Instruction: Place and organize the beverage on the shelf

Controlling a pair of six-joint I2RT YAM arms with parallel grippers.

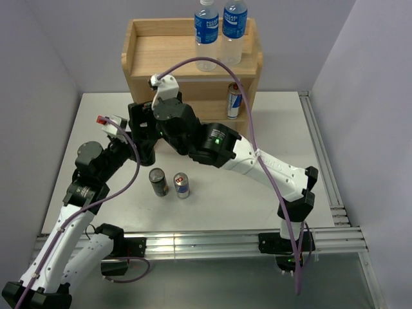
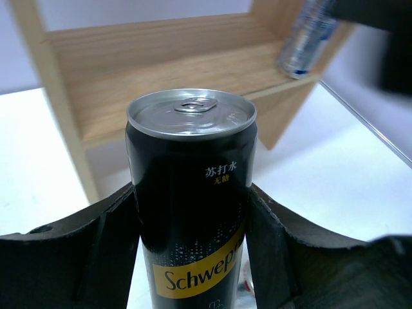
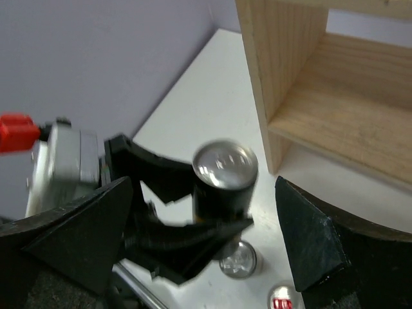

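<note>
My left gripper [image 2: 192, 206] is shut on a black Schweppes can [image 2: 191, 187] and holds it upright in front of the light wood shelf [image 2: 148, 71]. In the top view the left gripper [image 1: 147, 149] lies under the right arm and the can is hidden. My right gripper [image 3: 205, 187] is open and empty, hovering above the held can [image 3: 225, 183]; it shows in the top view [image 1: 140, 119] near the shelf's [image 1: 148, 51] left front. Two blue-labelled bottles [image 1: 220, 29] stand on the top board at the right. A slim can [image 1: 235, 101] stands on the lower tier at the right.
A dark can [image 1: 158, 181] and a Red Bull can [image 1: 182, 185] stand side by side on the white table between the arms. They also show in the right wrist view, below the held can [image 3: 238, 259]. Metal rails [image 1: 328, 167] run along the table's right and near edges.
</note>
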